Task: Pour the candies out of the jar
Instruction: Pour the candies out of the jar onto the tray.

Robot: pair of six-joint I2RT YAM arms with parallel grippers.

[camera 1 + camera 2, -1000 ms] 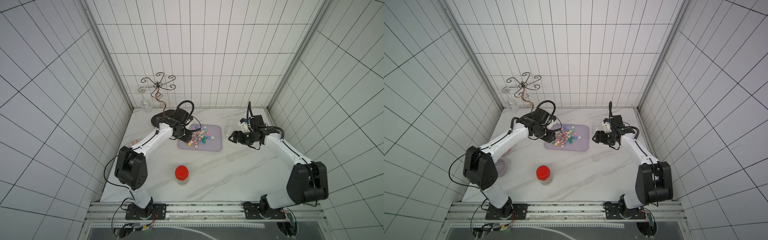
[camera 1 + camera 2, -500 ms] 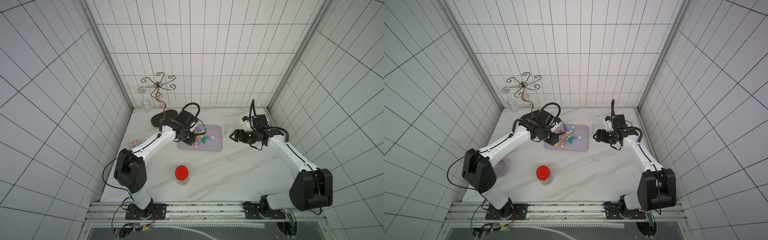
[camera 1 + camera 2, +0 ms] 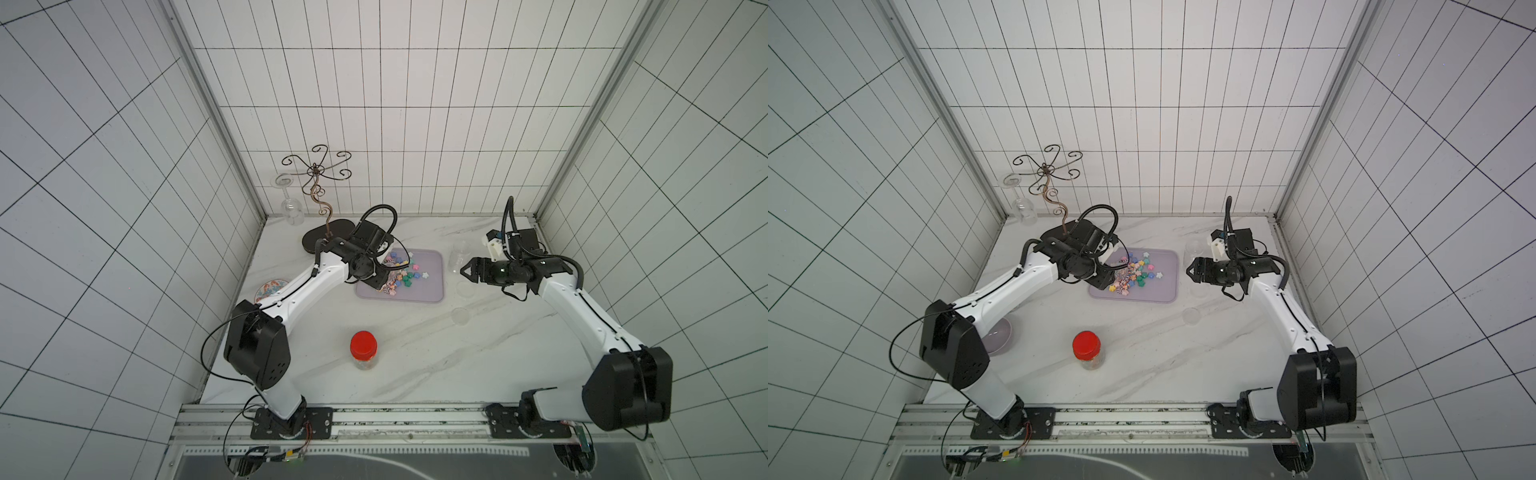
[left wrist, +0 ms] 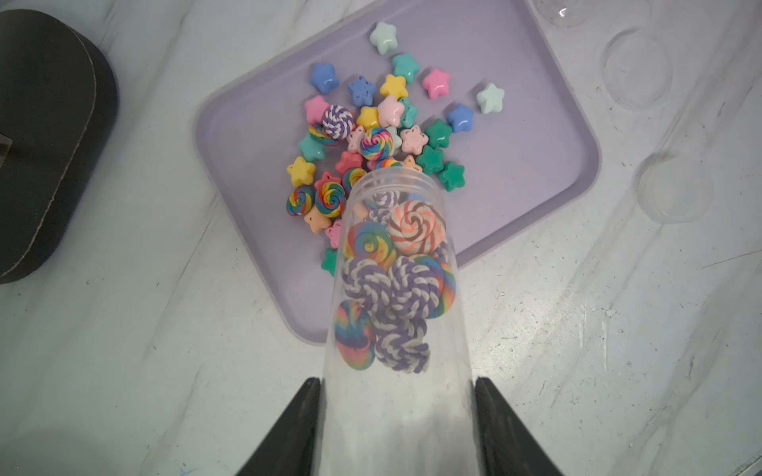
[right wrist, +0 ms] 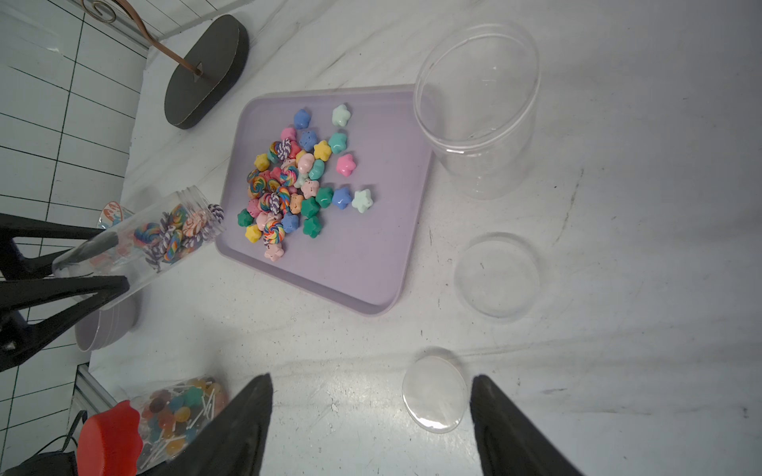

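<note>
Clamping tilted clear jar point(image 4: 443, 354) with left gripper point(image 4: 396, 381) over lilac tray point(image 4: 515, 165) (swirl candies point(image 4: 416, 226) inside, stars point(image 4: 437, 134) spilled); holding right gripper point(image 5: 369, 377) wide, empty.

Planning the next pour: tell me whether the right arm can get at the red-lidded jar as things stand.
Probably yes. The right gripper is open and empty, and the red-lidded jar stands alone on open table, with only a flat clear lid near the path.

Multicoloured star and swirl candies point(image 5: 288, 181) are heaped on a lilac rectangular tray point(image 5: 371, 247); a clear jar point(image 5: 165, 222) is tilted at nine o'clock.
</note>
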